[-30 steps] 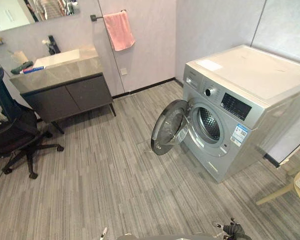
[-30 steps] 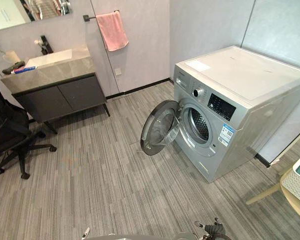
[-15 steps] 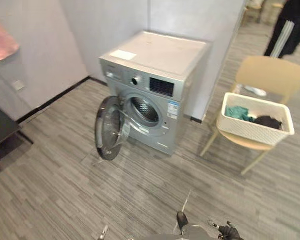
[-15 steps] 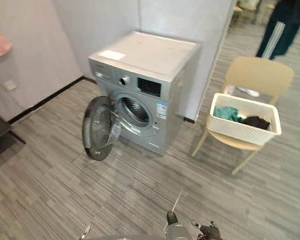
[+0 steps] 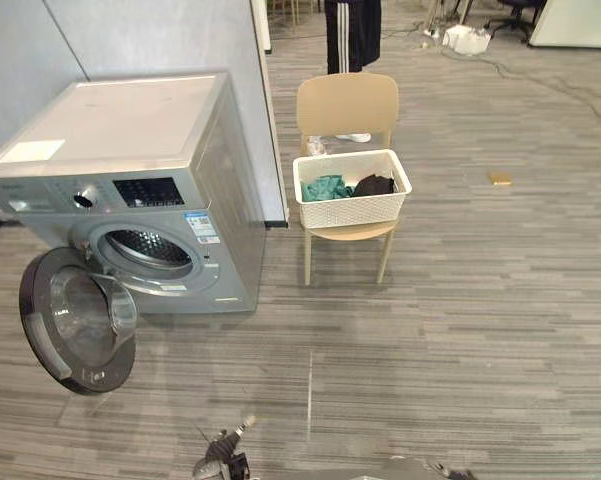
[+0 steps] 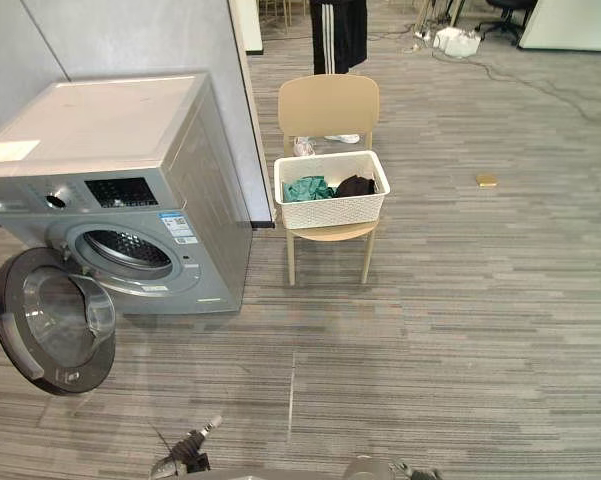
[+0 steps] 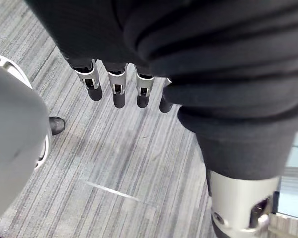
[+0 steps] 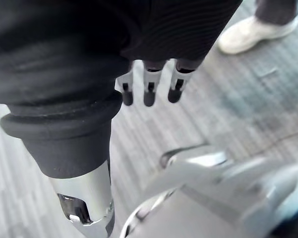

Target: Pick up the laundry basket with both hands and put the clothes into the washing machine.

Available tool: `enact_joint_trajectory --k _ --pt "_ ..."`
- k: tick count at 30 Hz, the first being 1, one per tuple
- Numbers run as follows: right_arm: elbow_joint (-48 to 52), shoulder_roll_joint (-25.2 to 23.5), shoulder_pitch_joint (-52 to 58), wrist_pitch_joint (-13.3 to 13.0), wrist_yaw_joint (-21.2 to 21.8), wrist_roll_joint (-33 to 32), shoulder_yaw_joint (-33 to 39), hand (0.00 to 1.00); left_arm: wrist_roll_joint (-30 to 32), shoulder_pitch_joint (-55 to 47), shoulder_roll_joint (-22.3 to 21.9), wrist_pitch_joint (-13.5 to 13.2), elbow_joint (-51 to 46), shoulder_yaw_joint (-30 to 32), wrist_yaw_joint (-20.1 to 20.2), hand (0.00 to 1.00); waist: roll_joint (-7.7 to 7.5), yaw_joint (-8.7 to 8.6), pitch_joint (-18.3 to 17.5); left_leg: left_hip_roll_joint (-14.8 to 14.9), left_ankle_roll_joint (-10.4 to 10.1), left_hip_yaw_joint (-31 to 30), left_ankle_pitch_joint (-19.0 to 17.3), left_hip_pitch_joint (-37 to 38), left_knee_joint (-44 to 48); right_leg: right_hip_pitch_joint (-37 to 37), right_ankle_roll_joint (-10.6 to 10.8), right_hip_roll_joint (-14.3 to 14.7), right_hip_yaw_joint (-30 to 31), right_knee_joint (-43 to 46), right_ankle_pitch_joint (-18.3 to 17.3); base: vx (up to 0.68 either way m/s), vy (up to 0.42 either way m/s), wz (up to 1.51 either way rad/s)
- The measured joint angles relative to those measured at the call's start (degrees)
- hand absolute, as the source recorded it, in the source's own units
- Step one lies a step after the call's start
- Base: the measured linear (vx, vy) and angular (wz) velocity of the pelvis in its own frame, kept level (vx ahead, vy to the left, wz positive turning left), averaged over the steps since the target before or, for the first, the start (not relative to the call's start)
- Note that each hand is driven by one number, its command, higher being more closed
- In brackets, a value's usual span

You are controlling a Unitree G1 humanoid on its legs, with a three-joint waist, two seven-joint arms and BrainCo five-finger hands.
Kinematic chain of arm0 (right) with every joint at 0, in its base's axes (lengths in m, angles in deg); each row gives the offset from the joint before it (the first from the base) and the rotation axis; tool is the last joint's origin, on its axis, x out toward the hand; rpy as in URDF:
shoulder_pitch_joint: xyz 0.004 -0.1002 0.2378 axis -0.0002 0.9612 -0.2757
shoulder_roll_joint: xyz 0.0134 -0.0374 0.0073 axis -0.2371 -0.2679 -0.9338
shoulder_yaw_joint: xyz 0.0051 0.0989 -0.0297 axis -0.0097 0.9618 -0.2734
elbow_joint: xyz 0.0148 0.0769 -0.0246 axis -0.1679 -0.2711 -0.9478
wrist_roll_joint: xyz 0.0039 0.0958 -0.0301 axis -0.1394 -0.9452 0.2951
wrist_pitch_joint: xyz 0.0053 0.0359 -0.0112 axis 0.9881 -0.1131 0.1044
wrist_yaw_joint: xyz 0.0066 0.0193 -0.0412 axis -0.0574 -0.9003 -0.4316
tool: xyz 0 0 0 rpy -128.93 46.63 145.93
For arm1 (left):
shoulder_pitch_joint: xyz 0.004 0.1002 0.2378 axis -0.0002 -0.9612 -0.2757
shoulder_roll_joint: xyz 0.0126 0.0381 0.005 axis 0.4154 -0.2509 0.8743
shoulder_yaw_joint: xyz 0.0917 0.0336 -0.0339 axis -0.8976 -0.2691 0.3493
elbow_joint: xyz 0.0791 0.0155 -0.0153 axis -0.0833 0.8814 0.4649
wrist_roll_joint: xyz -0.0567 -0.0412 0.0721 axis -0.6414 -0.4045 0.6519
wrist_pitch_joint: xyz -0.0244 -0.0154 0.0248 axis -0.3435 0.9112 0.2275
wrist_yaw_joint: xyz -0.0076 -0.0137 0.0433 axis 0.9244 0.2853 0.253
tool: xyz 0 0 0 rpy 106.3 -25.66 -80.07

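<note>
Basket (image 5: 351,210) of clothes (image 5: 327,187) sits on chair (image 5: 347,104) beside washer (image 5: 130,140), door (image 5: 76,331) open. Empty, the left hand (image 7: 118,92) and right hand (image 8: 149,85) hang straight-fingered; lifting and loading are not yet begun.

grey striped floor (image 5: 460,300), a pale grey wall (image 5: 150,35), and a beige chair (image 5: 347,105) just past its end.

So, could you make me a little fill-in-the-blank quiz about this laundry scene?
The laundry basket sits on a ____.
The washing machine has its door standing ____.
The left hand and the right hand hold ____.
Missing words: chair; open; nothing.
</note>
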Motion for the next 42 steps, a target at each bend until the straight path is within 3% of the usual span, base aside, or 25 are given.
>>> enact_joint_trajectory --k 3,5,6,7,8,10,11,12,13,14,16,19,22,24,25,26,27,29,31,32,33,34,35,37,42 --pt "-0.1 -0.6 0.2 -0.4 0.0 -0.6 -0.1 0.00 -0.2 -0.5 1.2 0.2 -0.1 0.0 -0.2 0.00 -0.41 -0.45 0.4 6.3 0.8 -3.0 0.5 -5.5 15.9 2.7 -1.4 2.7 0.3 -2.3 -0.2 0.04 -0.199 -0.18" --pt "0.1 -0.6 -0.5 -0.7 0.0 -2.1 -0.1 0.00 -0.7 -1.5 1.8 0.1 -1.9 0.9 -0.4 0.00 -0.75 -0.09 1.1 10.3 7.7 -6.6 5.2 -10.7 29.1 4.3 -2.5 4.0 2.2 -1.8 -1.1 0.02 -0.116 -0.46" --pt "0.5 -0.7 -0.3 -0.7 -0.1 -2.5 -0.2 0.00 -0.6 -1.9 1.8 -0.6 -2.5 2.4 -0.5 0.00 -1.01 0.17 1.5 10.6 9.2 -10.1 9.3 -12.9 34.7 5.5 -3.0 3.4 3.5 -1.8 -1.8 0.05 -0.054 -0.36" --pt "1.3 -0.6 -0.2 -0.8 -0.1 -2.9 -0.2 0.00 -0.6 -1.8 1.7 -0.9 -2.6 2.9 -0.7 0.00 -0.81 0.18 1.6 10.1 8.4 -11.7 8.2 -14.1 37.2 5.8 -3.1 3.3 3.9 -1.6 -2.4 0.08 -0.019 -0.27" --pt "2.9 -0.4 0.0 -0.8 -0.4 -4.1 -0.1 0.00 -0.6 -1.6 1.1 -1.0 -2.8 4.2 -0.8 0.00 -0.38 0.09 1.9 8.1 7.7 -13.8 3.2 -16.3 40.7 6.3 -3.6 3.0 4.5 -1.4 -3.3 0.07 0.055 -0.24" --pt "3.6 -0.4 -0.4 -0.8 -0.9 -5.0 0.5 0.00 -1.4 -2.2 0.3 -0.6 -3.7 7.5 -1.2 0.00 -0.63 0.66 2.4 -2.3 4.7 -19.2 -5.2 -21.2 36.5 6.1 -3.0 1.4 6.4 -1.2 -4.0 0.13 0.116 -0.36" --pt "3.6 -0.6 -0.6 -0.8 -0.9 -5.0 1.0 0.00 -1.5 -2.5 0.6 -0.5 -3.7 7.6 -1.3 0.00 -0.53 0.96 2.5 -4.3 4.5 -19.5 -5.3 -21.5 31.7 6.1 -2.8 1.2 7.0 -1.2 -4.1 0.17 0.211 -0.57" --pt "4.3 -1.1 -0.8 -0.7 -0.9 -4.9 0.7 0.00 -1.5 -3.4 0.7 -0.3 -3.8 9.1 -1.3 0.00 0.18 1.68 2.9 -5.7 4.8 -18.8 -4.7 -20.8 20.1 6.2 -1.4 1.4 7.9 -0.5 -4.9 0.15 0.232 -0.65" --pt "5.2 -1.7 -0.4 -0.7 -1.0 -4.8 -0.4 0.00 -1.4 -4.4 0.0 0.1 -3.5 11.3 -1.3 0.00 -0.34 2.28 3.5 -6.3 7.0 -16.8 -5.5 -19.4 15.5 6.5 0.1 1.1 9.1 0.5 -6.1 0.20 0.253 -0.59" --pt "5.5 -2.5 -0.1 -0.5 -1.0 -4.7 -1.1 0.00 -1.4 -5.3 0.1 0.3 -3.7 12.5 -1.3 0.00 -0.43 2.37 2.9 -7.5 6.9 -15.9 -5.8 -18.7 14.0 6.6 0.0 0.3 9.0 0.3 -5.9 0.17 0.128 -0.26" --pt "6.0 -4.0 -0.7 -0.5 -1.0 -4.1 -2.5 0.00 -1.1 -5.7 0.7 0.6 -3.8 14.0 -1.4 0.00 -3.36 2.09 2.5 -9.9 8.2 -15.2 -6.9 -19.2 13.0 6.5 0.9 -1.6 9.0 -1.6 -5.0 0.25 0.116 0.05" --pt "5.8 -4.3 -2.2 -0.6 -1.0 -4.0 -1.8 0.00 -1.0 -6.2 0.3 1.4 -3.5 15.3 -1.4 0.00 -3.69 3.52 2.1 -11.9 9.0 -13.9 -9.3 -18.5 13.2 7.4 1.9 -3.5 9.4 -4.2 -2.3 0.30 0.216 -0.09" --pt "5.6 -3.9 -2.9 -0.6 -0.8 -4.0 -1.5 0.00 0.0 -6.4 0.5 1.4 -1.6 15.1 -1.3 0.00 -3.36 3.64 1.1 -15.4 9.6 -13.1 -9.9 -13.2 8.5 7.6 2.0 -6.3 11.1 0.3 -2.2 0.25 0.144 -0.12" --pt "5.7 -3.4 -2.9 -0.7 0.0 -3.9 -1.7 0.00 0.0 -7.0 0.7 1.4 -0.7 12.0 -1.3 0.00 -2.12 3.44 0.1 -16.7 10.7 -12.4 -9.2 -8.8 4.5 0.2 2.4 -7.6 14.1 18.1 -1.7 0.34 0.165 -0.02" --pt "5.7 -3.7 -2.9 -0.6 0.3 -3.8 -2.5 0.00 0.0 -6.8 1.8 1.4 -0.7 8.8 -1.3 0.00 -2.15 2.59 0.1 -17.3 11.0 -13.0 -9.1 -6.3 3.4 -4.5 4.5 -7.5 15.3 30.4 -0.5 0.32 0.104 0.26" --pt "5.8 -3.7 -2.9 -0.7 0.3 -4.1 -2.7 0.00 0.0 -6.7 2.1 1.3 -0.8 7.7 -1.3 0.00 -2.38 2.01 0.1 -17.3 11.1 -13.3 -9.2 -5.5 3.3 -6.4 4.8 -7.3 15.2 35.5 -0.3 0.30 0.033 0.35" --pt "6.0 -3.6 -3.2 -0.8 0.3 -4.0 -3.2 0.00 0.0 -6.0 3.0 1.3 -0.8 5.9 -1.3 0.00 -2.67 1.85 0.9 -17.1 11.1 -14.3 -9.2 -3.5 3.1 -9.7 4.1 -6.6 13.7 43.9 -0.8 0.27 -0.040 0.28" --pt "6.2 -2.9 -3.3 -1.1 0.1 -4.1 -3.8 0.00 0.0 -5.5 3.5 1.3 -1.2 3.5 -1.4 0.00 -2.45 2.01 1.8 -16.3 11.1 -14.7 -9.2 0.3 1.2 -13.3 1.4 -6.9 9.1 48.2 -4.1 0.27 -0.085 0.19" --pt "6.3 -2.5 -2.7 -2.0 0.0 -4.4 -4.1 0.00 0.0 -5.5 3.8 1.3 -1.3 2.4 -1.4 0.00 -2.51 1.82 2.4 -14.5 10.8 -15.3 -9.1 3.3 0.3 -15.5 0.3 -7.4 5.0 40.8 -7.0 0.25 -0.189 0.15" --pt "6.3 -2.5 -2.5 -2.0 0.0 -4.4 -4.1 0.00 0.0 -5.5 3.9 1.2 -1.3 2.6 -1.4 0.00 -2.73 1.81 2.3 -14.3 10.6 -15.7 -9.0 3.7 0.3 -15.5 0.6 -7.3 4.9 35.8 -6.7 0.21 -0.246 0.22" --pt "6.2 -2.8 -1.9 -2.0 0.0 -4.5 -4.1 0.00 0.0 -5.8 4.1 1.0 -1.3 3.0 -1.4 0.00 -3.78 1.81 1.9 -14.4 10.0 -15.9 -9.0 3.8 0.3 -14.8 0.6 -6.9 5.3 26.5 -3.2 0.21 -0.261 0.29" --pt "5.2 -2.8 -0.7 -1.8 0.2 -4.8 -2.7 0.00 0.0 -5.3 3.9 0.9 -1.1 4.1 -1.4 0.00 -4.03 2.01 1.3 -13.6 7.8 -17.5 -8.9 3.8 -0.1 -12.0 1.8 -4.4 7.4 17.9 -3.5 0.27 -0.295 0.20" --pt "5.0 -2.3 -0.9 -1.7 0.2 -5.1 -1.8 0.00 0.0 -5.2 2.9 0.9 -0.8 4.6 -1.4 0.00 -1.89 2.16 1.0 -12.3 6.8 -17.6 -8.4 3.5 -0.3 -11.2 1.1 -3.0 7.0 16.0 -2.9 0.26 -0.241 0.05" --pt "4.2 -1.7 -0.4 -1.5 0.9 -6.5 0.7 0.00 0.2 -5.1 0.9 0.9 -0.7 5.8 -1.3 0.00 -0.38 1.64 1.4 -10.5 3.4 -17.7 -5.7 3.8 -0.7 -8.6 0.4 -1.3 5.3 12.1 -2.2 0.23 -0.198 0.09" --pt "2.1 -1.7 1.6 -0.2 3.5 -6.7 7.8 0.00 2.0 -5.2 0.1 0.8 -1.3 8.4 -1.0 0.00 -0.66 1.87 1.2 -9.0 2.5 -18.9 -1.6 6.9 -2.1 -0.2 -0.4 0.9 2.5 3.2 -0.1 0.12 -0.106 0.16"
